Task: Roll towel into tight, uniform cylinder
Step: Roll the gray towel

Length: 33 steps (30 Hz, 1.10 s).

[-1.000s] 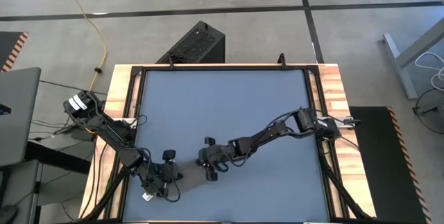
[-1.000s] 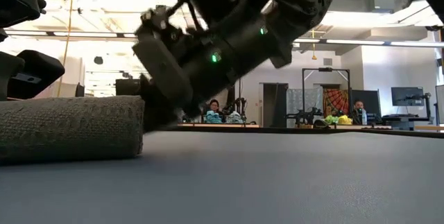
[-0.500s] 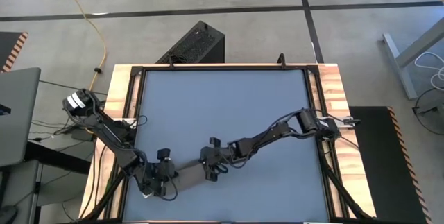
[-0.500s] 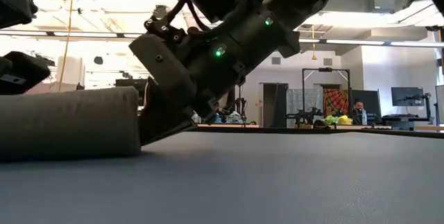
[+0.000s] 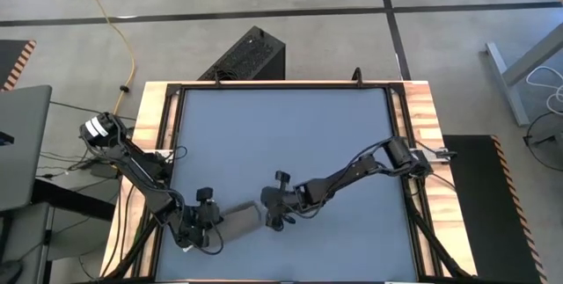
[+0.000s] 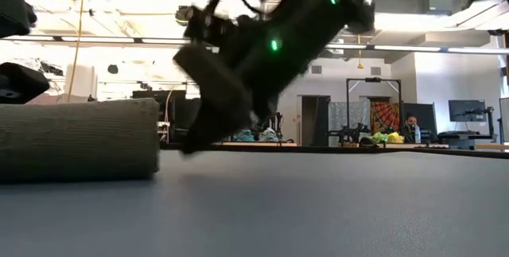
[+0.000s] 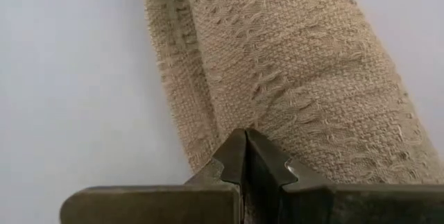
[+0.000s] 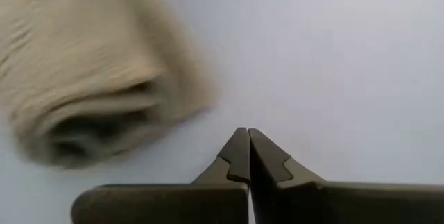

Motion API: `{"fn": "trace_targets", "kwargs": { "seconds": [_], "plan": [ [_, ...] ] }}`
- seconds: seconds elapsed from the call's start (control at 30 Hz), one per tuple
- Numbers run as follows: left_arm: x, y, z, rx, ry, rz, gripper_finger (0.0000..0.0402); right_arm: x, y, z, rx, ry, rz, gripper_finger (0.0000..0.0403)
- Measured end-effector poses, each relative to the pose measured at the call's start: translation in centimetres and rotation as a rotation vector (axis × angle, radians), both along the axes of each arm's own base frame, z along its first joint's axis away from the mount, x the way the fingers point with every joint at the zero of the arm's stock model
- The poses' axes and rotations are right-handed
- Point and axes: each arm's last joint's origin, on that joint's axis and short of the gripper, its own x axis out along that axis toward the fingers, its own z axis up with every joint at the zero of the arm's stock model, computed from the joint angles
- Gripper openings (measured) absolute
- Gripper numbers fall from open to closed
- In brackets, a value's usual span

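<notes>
Two dark arms are over the blue-grey tabletop [image 5: 281, 134], both working near its front edge. Taupe grey-brown woven fabric towel [image 5: 237, 219] is rolled into a short cylinder, lying on its side on the tabletop, front-left of centre. In the low view the towel [image 6: 79, 139] shows as a thick roll flat on the surface, with its flat end face turned toward the middle of the tabletop.

Left gripper [image 5: 204, 224] sits at the roll's left end, fingers clenched together. In the left wrist view the closed tips [image 7: 246, 156] meet right against the towel's weave [image 7: 298, 78], with a frayed fabric edge running along the roll's side. Can't tell whether any cloth is pinched between the tips or whether they only press on it.

Right gripper [image 5: 275, 213] is just beside the roll's right end, fingers also clenched, holding nothing. In the right wrist view its tips [image 8: 246, 156] are over bare tabletop, apart from the towel end [image 8: 83, 92], where the spiral layers show, blurred. Low view has the right gripper [image 6: 195, 142] tilted down, tip close to the tabletop, with a gap between it and the roll.

Beyond the tabletop there is a person [image 6: 411, 124] seated far back in the room.
</notes>
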Motion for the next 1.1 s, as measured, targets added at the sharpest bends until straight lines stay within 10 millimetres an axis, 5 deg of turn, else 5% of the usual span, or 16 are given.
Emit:
{"fn": "trace_targets", "kwargs": {
  "seconds": [0.17,0.3,0.4,0.53,0.77,1.1],
  "plan": [
    [-0.2,-0.1,0.0,-0.001,0.001,-0.008,0.0000,-0.5,-0.6,4.0,-0.066,-0.079,-0.029,0.0016],
    [-0.3,0.2,-0.3,0.000,-0.001,0.002,0.0000,0.6,1.4,5.7,0.015,-0.302,0.168,0.0016],
    [-0.5,0.5,-0.8,-0.017,-0.003,0.024,0.0000,1.5,2.7,4.8,0.062,-0.407,0.236,0.0016],
    [-0.8,0.8,-1.4,-0.053,-0.023,0.038,0.0000,2.3,3.3,0.6,0.073,-0.392,0.237,0.0016],
    [-0.9,0.9,-1.6,-0.070,-0.011,0.028,0.0000,3.4,2.7,-4.1,0.158,-0.366,0.137,0.0016],
    [-2.1,2.7,2.3,-0.038,-0.114,0.023,0.0000,3.3,1.8,-6.0,0.191,-0.241,0.074,0.0015]
  ]
}}
